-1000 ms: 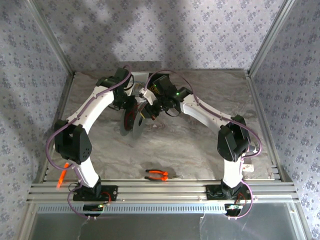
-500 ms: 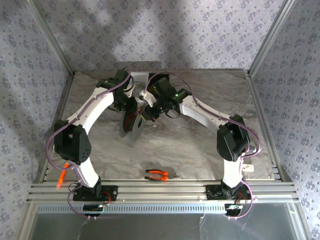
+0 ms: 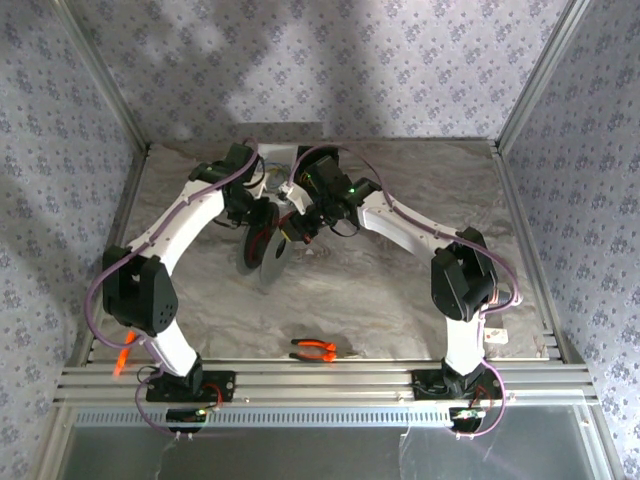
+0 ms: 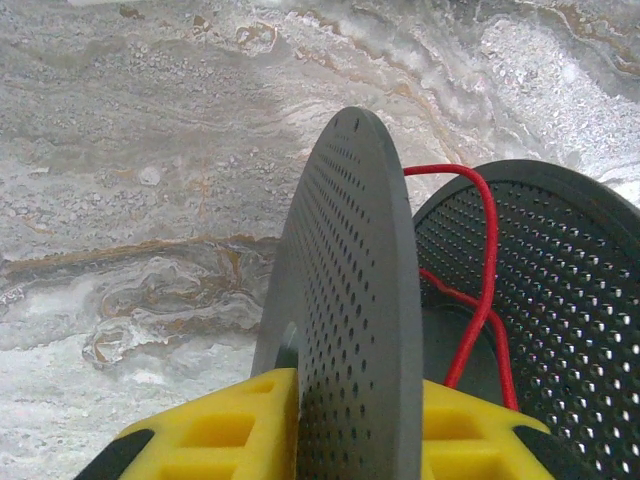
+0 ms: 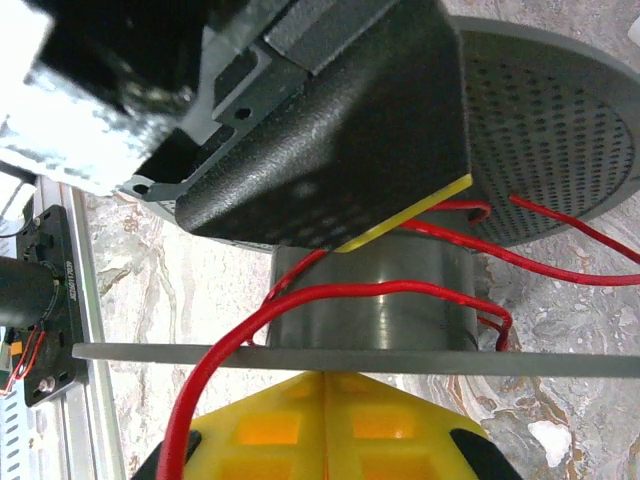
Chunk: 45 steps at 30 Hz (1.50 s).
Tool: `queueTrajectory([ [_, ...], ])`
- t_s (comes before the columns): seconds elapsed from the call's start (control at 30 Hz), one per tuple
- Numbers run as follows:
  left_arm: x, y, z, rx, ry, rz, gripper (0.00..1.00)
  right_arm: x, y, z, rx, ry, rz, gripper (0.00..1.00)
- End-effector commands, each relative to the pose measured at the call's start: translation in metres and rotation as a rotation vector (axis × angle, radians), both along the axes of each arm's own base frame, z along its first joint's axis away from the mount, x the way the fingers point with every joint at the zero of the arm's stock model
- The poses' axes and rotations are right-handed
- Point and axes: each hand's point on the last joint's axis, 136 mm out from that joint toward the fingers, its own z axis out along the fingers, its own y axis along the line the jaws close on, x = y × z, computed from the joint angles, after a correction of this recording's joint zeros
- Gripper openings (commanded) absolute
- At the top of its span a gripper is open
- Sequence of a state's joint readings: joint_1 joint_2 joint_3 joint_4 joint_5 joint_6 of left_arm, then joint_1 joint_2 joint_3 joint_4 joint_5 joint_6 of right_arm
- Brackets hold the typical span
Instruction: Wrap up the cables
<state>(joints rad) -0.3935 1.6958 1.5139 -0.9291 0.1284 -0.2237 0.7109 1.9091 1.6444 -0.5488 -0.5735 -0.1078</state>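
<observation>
A grey spool [image 3: 262, 245] with perforated flanges is held upright above the table's far middle. My left gripper [image 4: 350, 425] is shut on the near flange [image 4: 350, 290], one yellow finger [image 4: 220, 430] on each face. A red cable [image 4: 487, 260] loops loosely over the core between the flanges. In the right wrist view the cable [image 5: 330, 295] circles the core [image 5: 400, 310] and trails down left past my right gripper [image 5: 325, 400], whose fingers are pressed together below the flange edge [image 5: 520, 360], shut on the cable. From above, the left gripper [image 3: 256, 216] and right gripper [image 3: 293, 228] meet at the spool.
Orange-handled pliers [image 3: 314, 349] lie near the table's front edge. The left gripper's black body [image 5: 320, 130] hangs close over the spool in the right wrist view. An orange object [image 3: 125, 350] sits by the left arm's base. Aluminium rails [image 3: 320, 385] run along the front.
The left gripper has shifted a little toward the front of the table. The left arm's elbow has swung slightly left.
</observation>
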Motion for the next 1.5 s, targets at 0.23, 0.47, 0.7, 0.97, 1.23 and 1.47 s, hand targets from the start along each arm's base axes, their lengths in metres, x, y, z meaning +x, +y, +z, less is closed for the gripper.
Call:
queueTrajectory([
  [0.23,0.001,0.000,0.016,-0.039,-0.044,0.022,0.31,0.002,0.000,-0.017,-0.038,0.057,-0.004,0.00],
  [0.47,0.010,0.013,0.047,-0.084,-0.146,0.079,0.40,0.006,0.003,-0.017,-0.034,0.054,-0.003,0.00],
  [0.7,0.005,0.011,0.050,-0.193,-0.156,0.071,0.43,0.006,0.004,-0.021,-0.048,0.072,0.002,0.00],
  [0.97,-0.012,0.006,0.028,-0.196,-0.063,-0.004,0.41,0.010,0.003,-0.023,-0.053,0.076,-0.006,0.00],
  [1.23,-0.020,0.005,0.018,-0.186,-0.025,-0.032,0.38,0.016,0.006,-0.021,-0.053,0.075,-0.007,0.00],
  [1.47,-0.024,0.002,0.002,-0.167,0.019,-0.051,0.36,0.021,0.009,-0.019,-0.053,0.072,-0.007,0.00],
])
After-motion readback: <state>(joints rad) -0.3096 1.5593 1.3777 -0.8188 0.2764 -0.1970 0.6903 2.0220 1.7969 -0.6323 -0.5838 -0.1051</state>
